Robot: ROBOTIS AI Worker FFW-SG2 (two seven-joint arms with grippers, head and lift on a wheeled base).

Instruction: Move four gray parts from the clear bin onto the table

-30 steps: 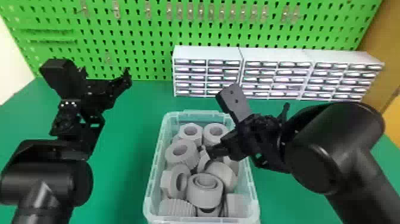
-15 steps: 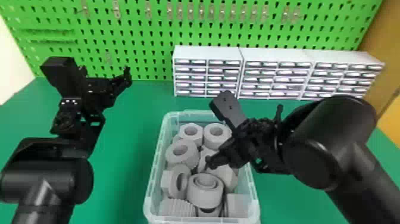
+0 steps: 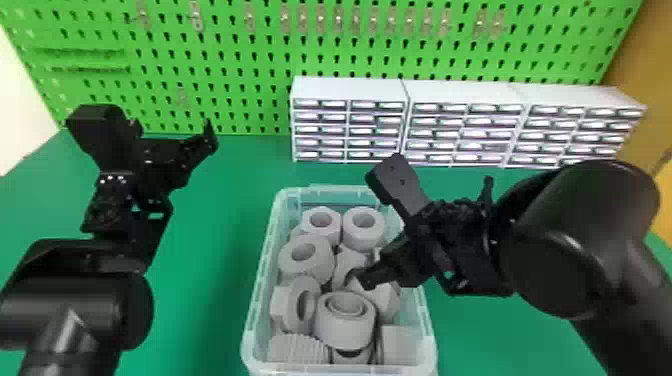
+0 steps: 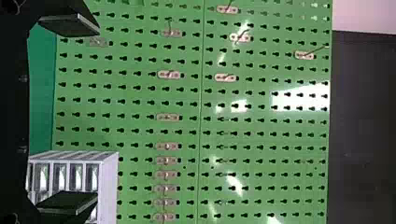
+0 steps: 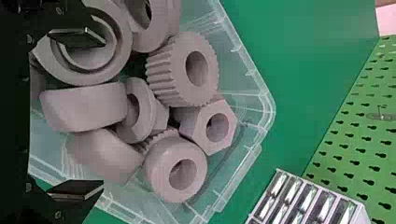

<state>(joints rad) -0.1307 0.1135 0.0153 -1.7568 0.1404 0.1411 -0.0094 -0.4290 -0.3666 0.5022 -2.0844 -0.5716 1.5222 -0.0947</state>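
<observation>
Left gripper (image 3: 155,127) is spread wide over the smooth green table (image 3: 200,210). Then there's the clear plastic bin (image 3: 257,295) full of matte gray parts (image 3: 345,327): chunky rings, hex nuts, ribbed gears. Right gripper (image 3: 374,227), also spread, is over them, nudged slightly right since last frame.

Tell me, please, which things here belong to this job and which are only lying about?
For the job:
- gray parts, in the bin
- table, under the bin
- right hand, open over the parts

Only around:
- drawers, behind the bin
- pegboard with hooks
- left hand, open and seemingly idle
</observation>
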